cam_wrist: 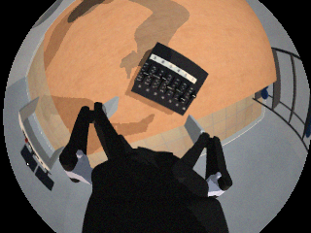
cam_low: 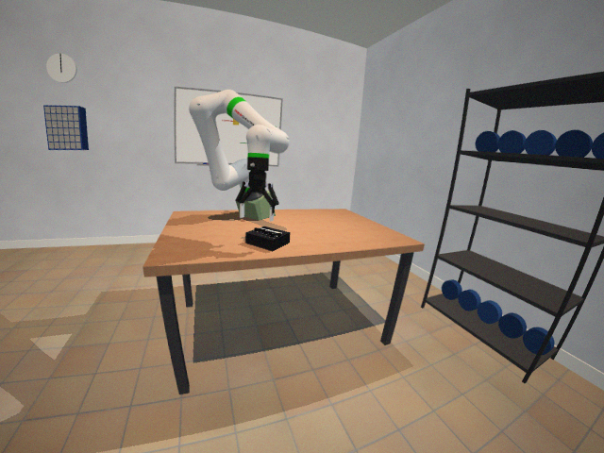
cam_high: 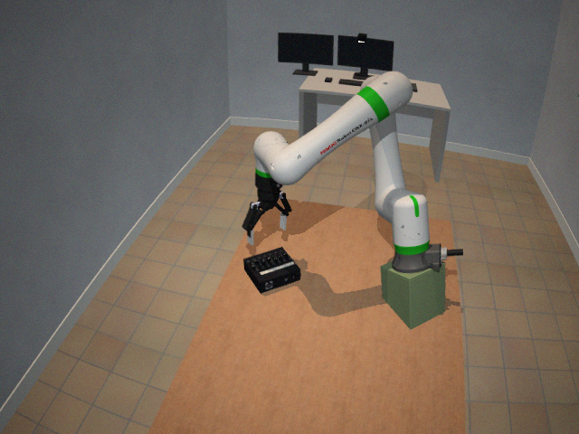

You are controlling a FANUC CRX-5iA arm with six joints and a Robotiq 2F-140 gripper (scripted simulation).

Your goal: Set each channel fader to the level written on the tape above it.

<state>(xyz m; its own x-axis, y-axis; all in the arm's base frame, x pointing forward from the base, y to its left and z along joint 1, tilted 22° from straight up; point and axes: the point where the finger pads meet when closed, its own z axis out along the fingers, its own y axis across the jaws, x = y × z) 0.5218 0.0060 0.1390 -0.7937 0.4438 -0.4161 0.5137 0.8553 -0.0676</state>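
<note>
- Desk (cam_high: 271,272) stands flat on the table (cam_low: 341,234), near the middle of its width and well apart from the arm's green pedestal (cam_high: 411,298).
- Gripper (cam_high: 265,230) hangs above the table with fingers spread wide and nothing between them; it touches nothing.
- In the top view the desk lies just below and slightly right of the fingertips, so I judge the coming move to be a short shift toward the desk and then a descent.
- In the wrist view the desk (cam_wrist: 170,78) sits ahead of the fingers, between their lines but well apart, turned at a slant to the gripper's opening.
- Faders run across the desk's short side, and the pale tape strip follows its long side; the written levels are too small to read.
- Arm (cam_high: 327,140) reaches out from its pedestal with the elbow high, the forearm sloping down and the wrist pointing nearly straight down.
- Matching the finger line to the fader tracks probably calls for a wrist turn.
</note>
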